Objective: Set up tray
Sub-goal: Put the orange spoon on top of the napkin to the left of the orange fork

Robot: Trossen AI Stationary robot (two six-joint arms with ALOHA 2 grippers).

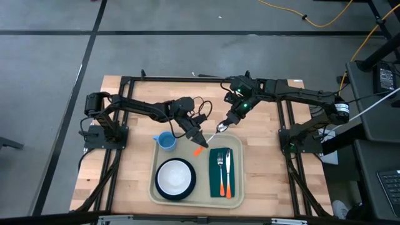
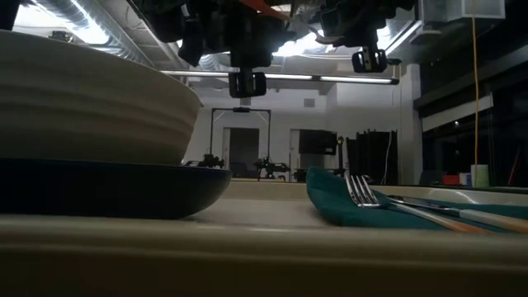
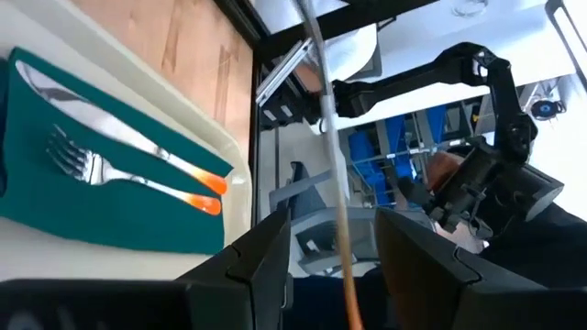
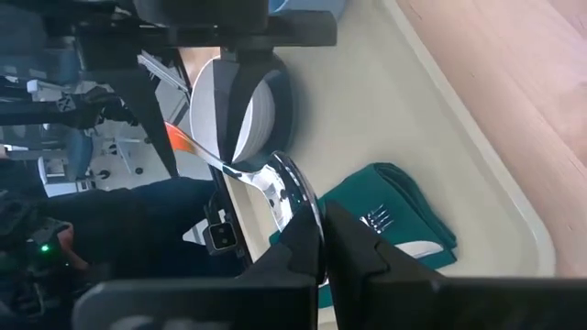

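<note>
While the spoon [image 1: 209, 141] is hanging from the right pincer, the tray [image 1: 234, 199] on the bench [image 1: 131, 162] is nearly set.

On the tray, the bowl on its dark plate [image 1: 175, 179], the blue cup [image 1: 166, 141] and the green napkin [image 1: 225, 187] with fork [image 1: 220, 170] and knife [image 1: 228, 172] are already lying in place. The left pincer [image 1: 198, 140] is part open around the orange handle end, and the right pincer [image 1: 222, 127] is clenched on the bowl end above the tray. Only the spoon is left to put down, I judge.
</note>
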